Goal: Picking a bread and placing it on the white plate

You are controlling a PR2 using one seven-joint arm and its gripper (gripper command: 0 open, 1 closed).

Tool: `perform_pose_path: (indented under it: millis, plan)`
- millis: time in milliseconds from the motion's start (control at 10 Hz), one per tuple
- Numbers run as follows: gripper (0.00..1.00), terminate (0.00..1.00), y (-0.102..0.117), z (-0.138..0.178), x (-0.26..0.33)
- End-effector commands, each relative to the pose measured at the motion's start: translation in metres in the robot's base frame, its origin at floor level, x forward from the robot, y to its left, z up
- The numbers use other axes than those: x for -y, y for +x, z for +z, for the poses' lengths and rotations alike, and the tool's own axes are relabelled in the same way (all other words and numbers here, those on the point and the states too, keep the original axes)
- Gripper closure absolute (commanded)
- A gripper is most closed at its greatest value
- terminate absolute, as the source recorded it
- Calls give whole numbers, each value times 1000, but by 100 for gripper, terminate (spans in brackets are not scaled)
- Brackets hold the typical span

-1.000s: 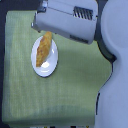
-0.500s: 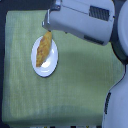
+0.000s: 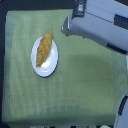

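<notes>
Whether the jaws stand apart or together cannot be told, since the gripper (image 3: pixel 65 28) shows only as a blurred grey tip at the end of the arm (image 3: pixel 100 25), over the green cloth (image 3: pixel 80 80). The bread (image 3: pixel 44 47) lies on the white plate (image 3: pixel 47 69), well apart from the tip.

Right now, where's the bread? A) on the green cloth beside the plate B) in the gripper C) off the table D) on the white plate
D: the bread lies across the white plate, with the arm up at the exterior view's upper right, clear of it.
</notes>
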Motion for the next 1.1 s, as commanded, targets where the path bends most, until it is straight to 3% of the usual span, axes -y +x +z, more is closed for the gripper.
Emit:
perform_pose_path:
  millis: [0,900,1000]
  plan:
    - [0,0,-13,-6,90]
    - [0,0,-11,-2,190]
    - [0,100,-11,-5,199]
